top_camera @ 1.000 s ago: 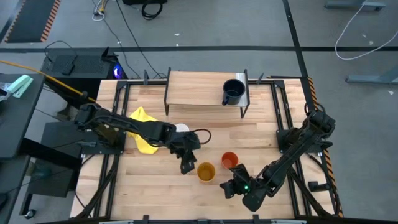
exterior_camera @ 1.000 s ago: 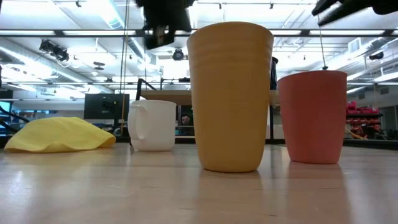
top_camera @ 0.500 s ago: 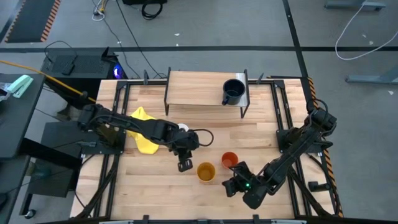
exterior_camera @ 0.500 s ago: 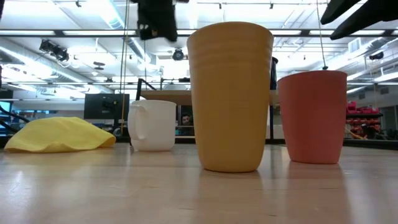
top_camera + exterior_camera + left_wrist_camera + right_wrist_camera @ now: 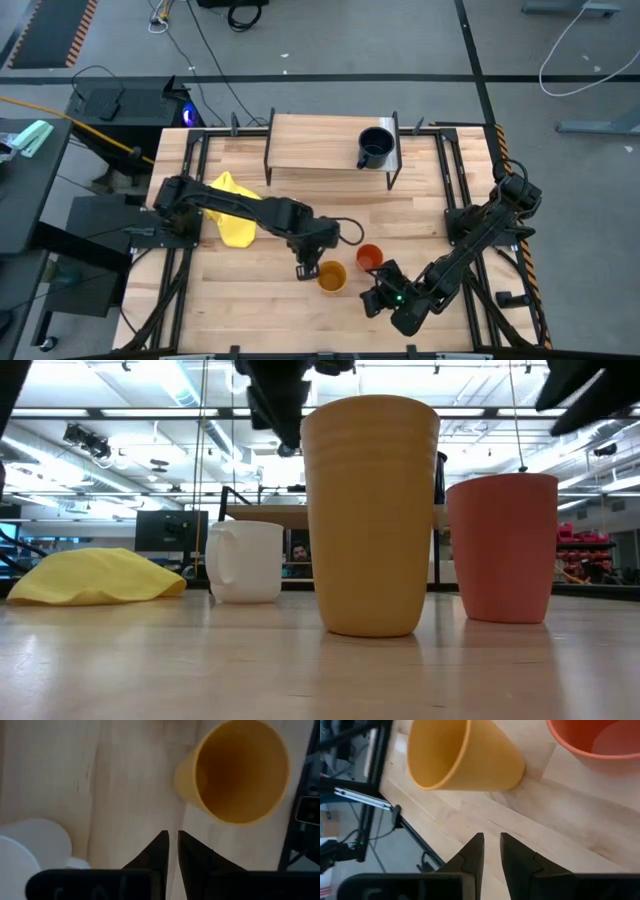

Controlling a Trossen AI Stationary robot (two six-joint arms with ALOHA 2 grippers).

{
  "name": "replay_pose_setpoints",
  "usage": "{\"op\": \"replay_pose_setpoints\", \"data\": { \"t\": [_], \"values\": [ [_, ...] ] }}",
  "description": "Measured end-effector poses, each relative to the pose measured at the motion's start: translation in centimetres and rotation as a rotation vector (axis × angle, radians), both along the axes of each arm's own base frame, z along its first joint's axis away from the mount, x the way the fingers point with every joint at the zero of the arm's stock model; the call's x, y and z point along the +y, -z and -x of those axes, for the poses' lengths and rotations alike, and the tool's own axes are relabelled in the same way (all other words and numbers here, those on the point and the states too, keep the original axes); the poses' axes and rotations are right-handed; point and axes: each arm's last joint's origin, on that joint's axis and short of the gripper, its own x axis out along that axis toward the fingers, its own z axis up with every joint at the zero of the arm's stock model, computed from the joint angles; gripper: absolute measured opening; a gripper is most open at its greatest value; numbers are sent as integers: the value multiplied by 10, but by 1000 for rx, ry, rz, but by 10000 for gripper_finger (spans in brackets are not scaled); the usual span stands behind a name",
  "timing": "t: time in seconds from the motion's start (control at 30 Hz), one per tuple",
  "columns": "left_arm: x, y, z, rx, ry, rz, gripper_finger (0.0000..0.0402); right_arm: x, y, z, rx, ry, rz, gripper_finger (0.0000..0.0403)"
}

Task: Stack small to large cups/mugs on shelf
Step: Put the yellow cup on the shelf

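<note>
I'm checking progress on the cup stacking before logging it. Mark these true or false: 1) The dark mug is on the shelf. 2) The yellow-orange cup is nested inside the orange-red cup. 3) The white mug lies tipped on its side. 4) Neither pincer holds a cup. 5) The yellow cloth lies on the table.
1) True: the dark mug stands on the shelf.
2) False: the yellow-orange cup and the orange-red cup stand side by side on the table.
3) False: the white mug stands upright.
4) True: the left pincer and the right pincer grip nothing.
5) True: the yellow cloth lies on the table.
</note>
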Motion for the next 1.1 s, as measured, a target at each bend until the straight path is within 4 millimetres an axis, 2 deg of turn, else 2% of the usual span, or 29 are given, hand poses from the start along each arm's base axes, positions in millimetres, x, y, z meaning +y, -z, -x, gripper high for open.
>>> {"op": "replay_pose_setpoints", "data": {
  "t": [0.4,0.87,1.1],
  "values": [
    [-5,-23,-13,-104,25,28,50,3,6,17,85,8,34,71],
    [-17,-23,-15,-133,32,54,70,3,7,21,114,-1,53,71],
    [-27,-12,-22,-133,40,84,97,3,8,22,125,-15,74,71]
  ]
}}
